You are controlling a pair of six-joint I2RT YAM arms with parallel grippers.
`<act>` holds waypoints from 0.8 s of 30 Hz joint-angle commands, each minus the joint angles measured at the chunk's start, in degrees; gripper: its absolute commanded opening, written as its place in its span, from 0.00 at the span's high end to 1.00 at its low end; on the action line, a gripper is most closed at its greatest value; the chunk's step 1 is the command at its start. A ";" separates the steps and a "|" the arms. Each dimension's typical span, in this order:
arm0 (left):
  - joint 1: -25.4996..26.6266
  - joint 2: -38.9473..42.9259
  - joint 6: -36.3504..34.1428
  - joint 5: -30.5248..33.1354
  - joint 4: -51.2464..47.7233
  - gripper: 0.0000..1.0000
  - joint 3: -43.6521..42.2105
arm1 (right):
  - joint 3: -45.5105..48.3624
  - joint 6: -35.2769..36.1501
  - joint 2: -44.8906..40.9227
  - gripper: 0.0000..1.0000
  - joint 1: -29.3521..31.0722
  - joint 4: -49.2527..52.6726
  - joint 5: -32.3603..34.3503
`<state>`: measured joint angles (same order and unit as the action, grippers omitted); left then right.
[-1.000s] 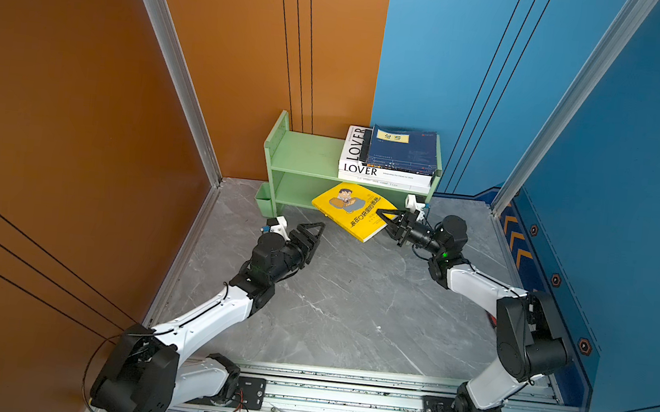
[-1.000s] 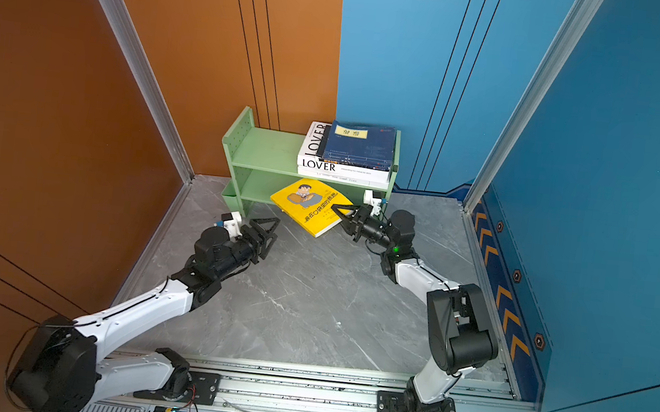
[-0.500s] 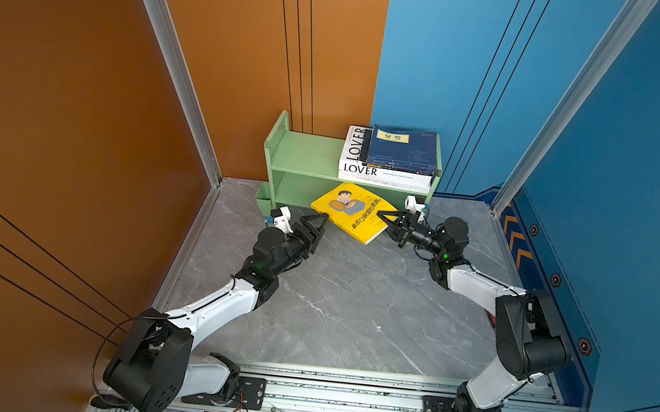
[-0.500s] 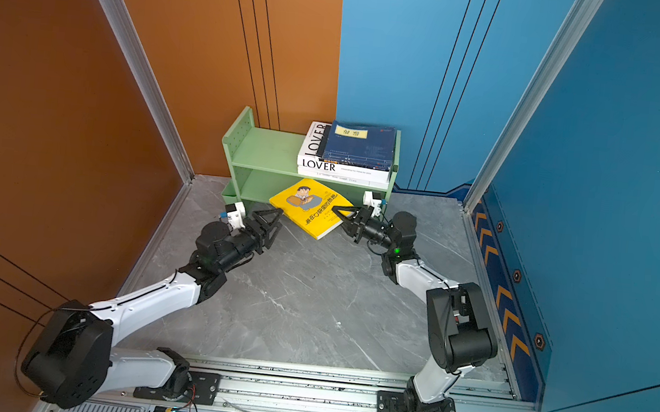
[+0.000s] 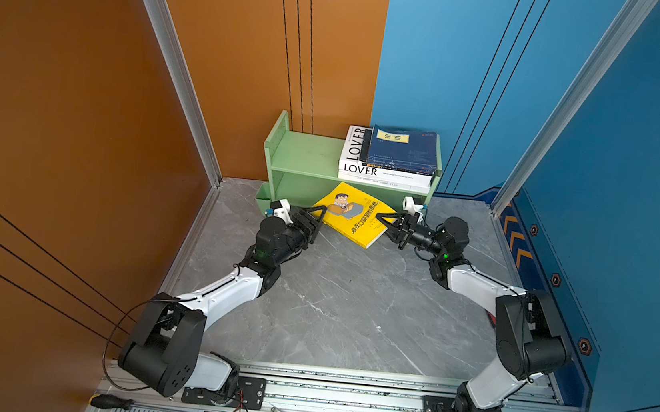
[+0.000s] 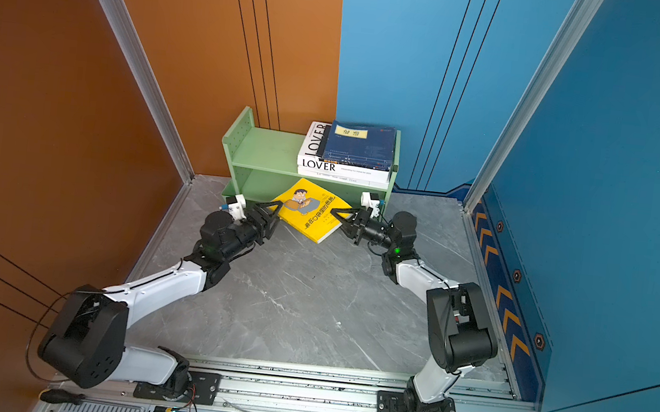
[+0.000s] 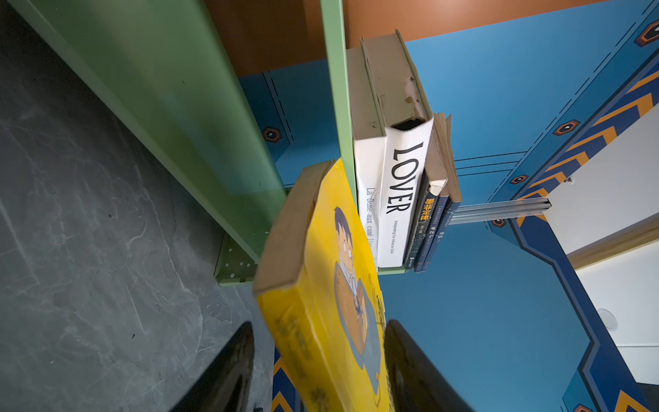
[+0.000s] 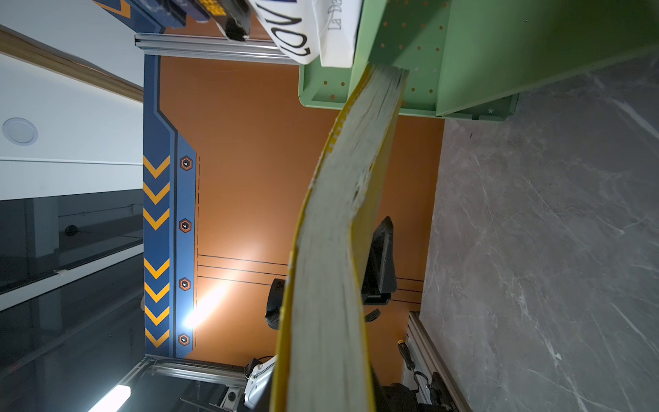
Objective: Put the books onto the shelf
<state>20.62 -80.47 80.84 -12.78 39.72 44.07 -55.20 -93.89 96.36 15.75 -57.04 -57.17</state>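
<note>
The yellow book (image 5: 354, 214), its cover showing a cartoon man and a line of Chinese characters I cannot read, hangs tilted above the grey surface (image 5: 351, 301). Its far corner is at the mouth of the lower tier of the green shelf (image 5: 304, 158). The right claw (image 5: 385, 226) is clamped tight on its right corner and carries it. The left claw (image 5: 318, 222) is about half open, with its fingers (image 7: 221, 367) on either side of the opposite corner and gaps showing, so it grips nothing. This looks like a two-sided hold, meant to level the floppy paperback before it is slid in. On the upper tier five books lie flat against the right end panel, probably so nothing topples. They are a white book (image 7: 371, 221) reading "La Dame aux cam…", the "LOVER" book (image 5: 365, 170), a black spine (image 7: 426, 214) with yellow characters, and two navy books (image 5: 403, 148). The top one has a yellow label too small to read.
</note>
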 commanded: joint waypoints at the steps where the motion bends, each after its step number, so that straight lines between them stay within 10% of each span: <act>1: -0.48 -1.39 -1.41 -1.73 1.57 0.48 2.14 | -0.70 1.34 -0.46 0.82 -0.61 -3.64 -1.20; 19: 2.49 -3.42 -3.00 6.56 2.22 0.93 1.69 | -3.08 4.18 3.21 0.71 -2.70 7.52 3.58; 24: 4.64 -5.22 -1.12 14.19 3.43 0.97 1.83 | -3.28 12.06 -1.03 0.45 -3.97 19.63 6.93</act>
<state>24.32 -84.62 80.03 -4.43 40.84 45.43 -55.88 -88.16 99.77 12.88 -44.45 -53.45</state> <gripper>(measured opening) 0.163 0.526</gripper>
